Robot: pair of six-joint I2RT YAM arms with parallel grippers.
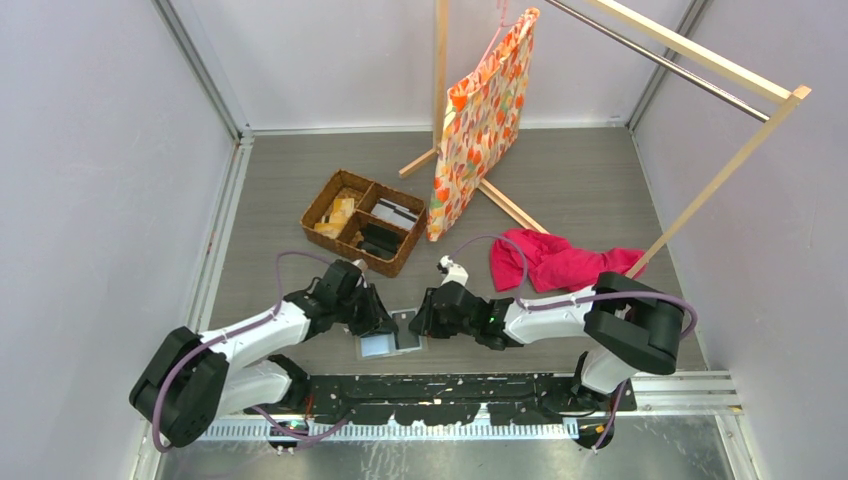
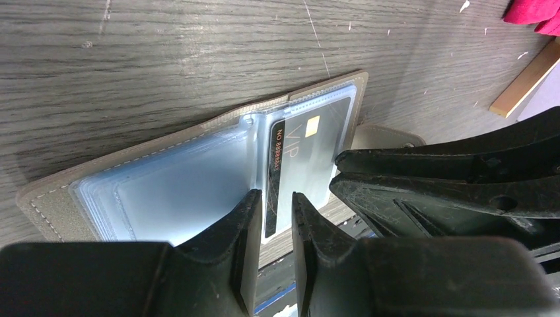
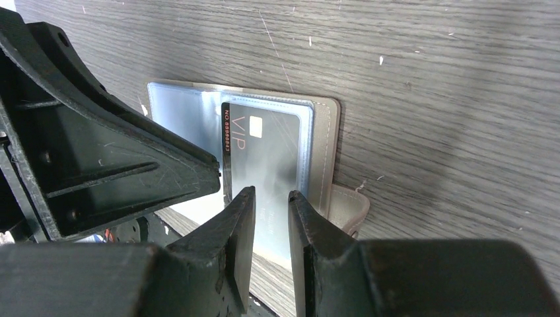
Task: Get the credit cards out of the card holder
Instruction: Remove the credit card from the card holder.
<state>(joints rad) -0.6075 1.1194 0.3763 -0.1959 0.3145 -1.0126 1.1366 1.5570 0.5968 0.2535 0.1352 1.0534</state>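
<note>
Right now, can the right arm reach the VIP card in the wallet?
Probably yes: the right end effector hangs just over the VIP card in the open card holder, with nothing between them.

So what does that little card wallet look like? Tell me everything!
The card holder lies spread open and flat on the grey wooden table. Outside it looks like grey-olive stitched fabric; inside are pale blue clear plastic sleeves. One sleeve holds a grey card marked VIP. A closing tab sticks out from one side. The jaws of both arms hover over the VIP card, slightly parted; whether they touch it is unclear.
</note>
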